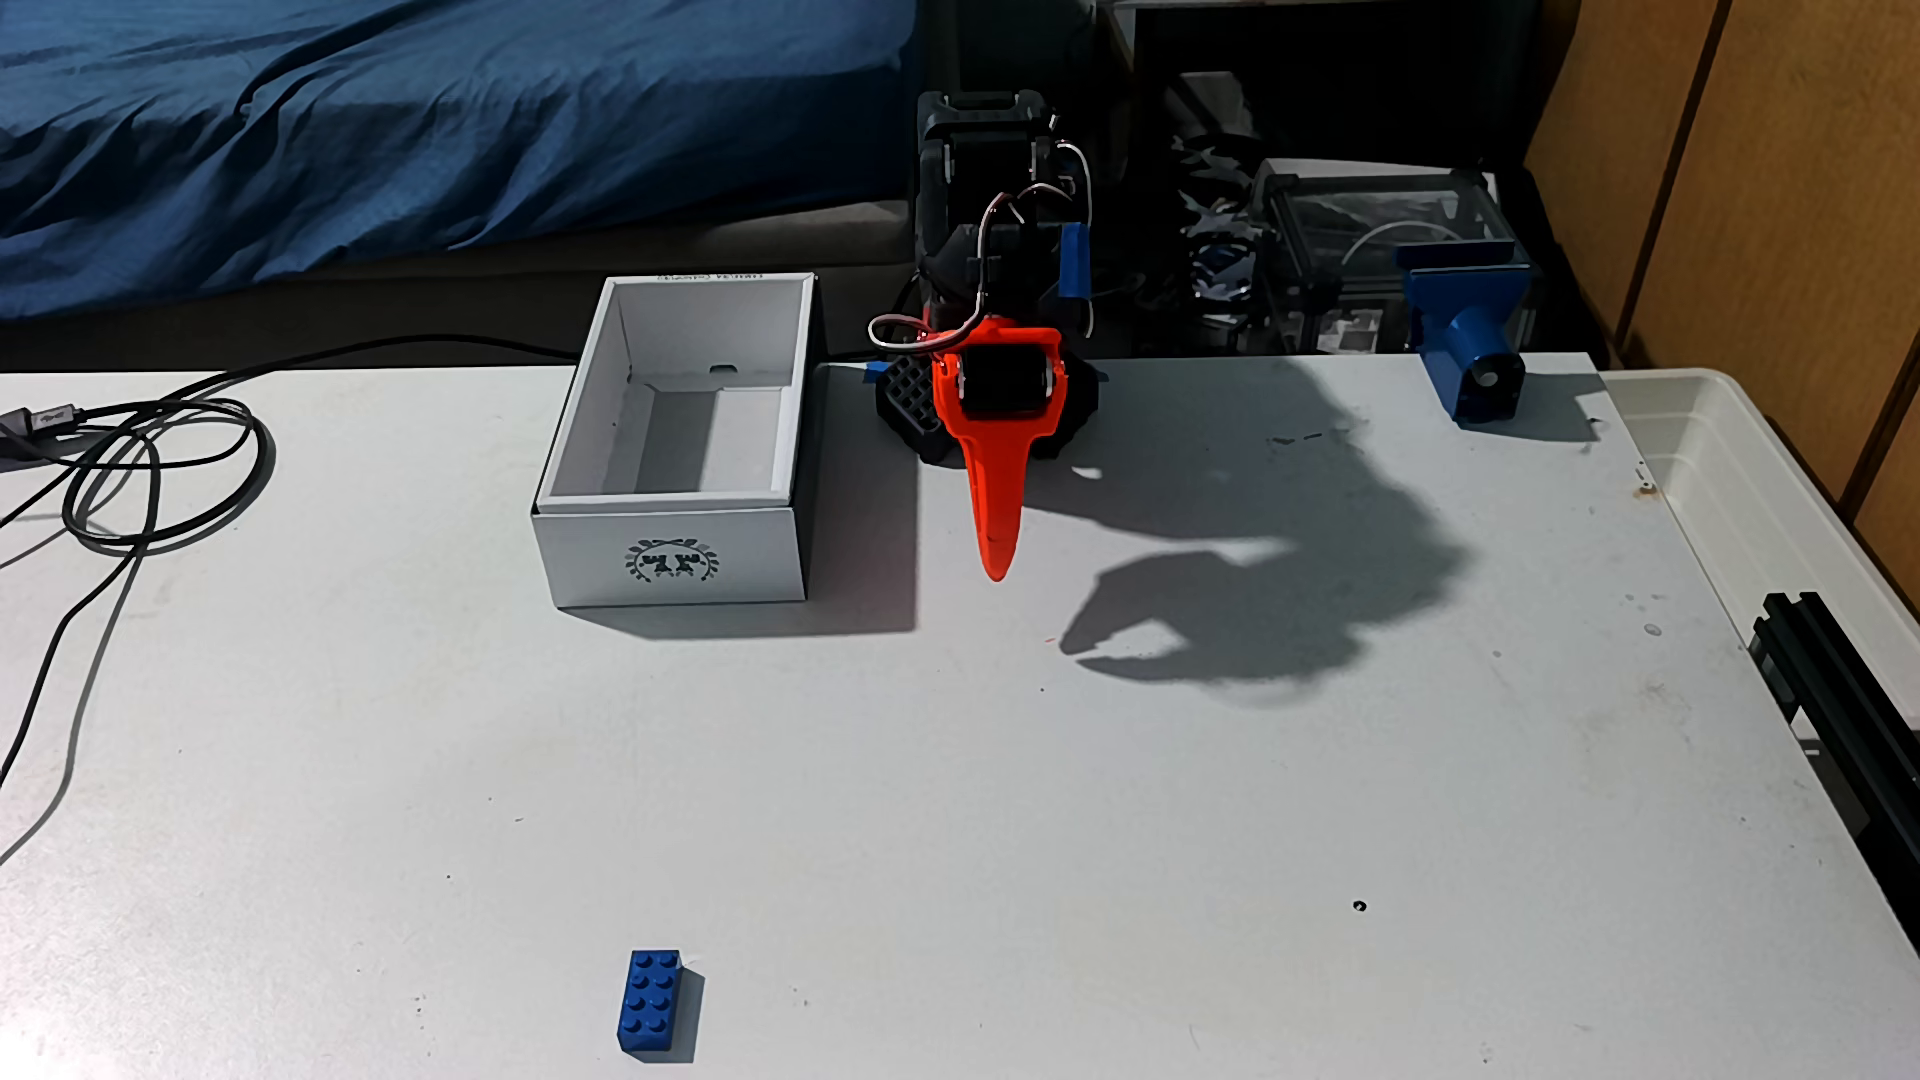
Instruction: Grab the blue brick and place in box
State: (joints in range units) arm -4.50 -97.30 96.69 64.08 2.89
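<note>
The blue brick (652, 1002) lies studs up near the table's front edge, left of centre. The white box (582, 566) stands open and empty at the back left, its wreath emblem facing the camera. My gripper (997, 566) hangs just right of the box, its orange finger pointing down toward the table, close to the surface. In this view the orange finger covers the other one, and their shadow on the table shows the tips nearly together, with nothing between them. The brick is far from the gripper, toward the front and a little left.
Black cables (135, 478) coil at the table's left side. A blue cylinder-fronted device (1470, 353) sits at the back right, a translucent tub (1766, 488) beyond the right edge, and a black rail (1839, 696) at the right. The arm's base (982, 415) stands beside the box.
</note>
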